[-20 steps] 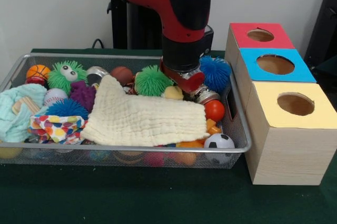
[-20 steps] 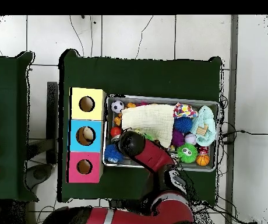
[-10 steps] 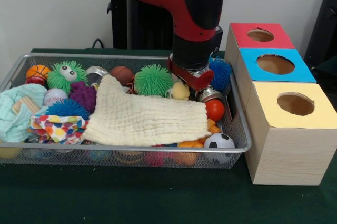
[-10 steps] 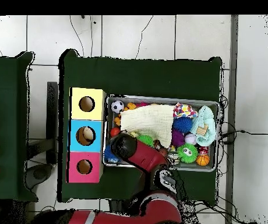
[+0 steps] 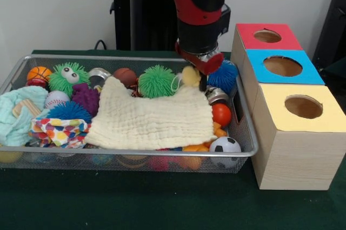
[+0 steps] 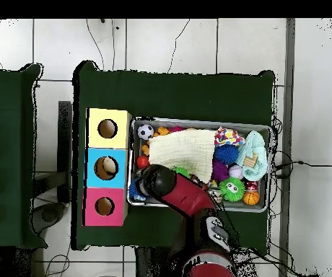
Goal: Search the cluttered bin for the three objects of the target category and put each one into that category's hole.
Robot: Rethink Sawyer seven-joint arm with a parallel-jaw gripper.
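Here the gripper (image 5: 195,74) hangs over the far right part of the wire bin (image 5: 246,132), above the top edge of the cream cloth (image 5: 148,119), and a small pale yellow toy (image 5: 190,76) sits right at its tip, with the cloth caught and being pulled up along with it. It looks closed on that toy, though the fingers themselves are too hidden under the red wrist to read how wide they stand. So the step in hand seems to be the lift: one object is just being lifted, still within the bin, and has yet to reach a hole. In the overhead view the arm covers the bin's corner nearest the red box, and the blue box already shows something pale inside its hole; I judge that is the likely destination, but cannot be sure. Next, the move calls for raising the toy above the bin's rim, travelling sideways toward the row of boxes, past the red box (image 5: 266,36), centring over the chosen hole and only then letting go.
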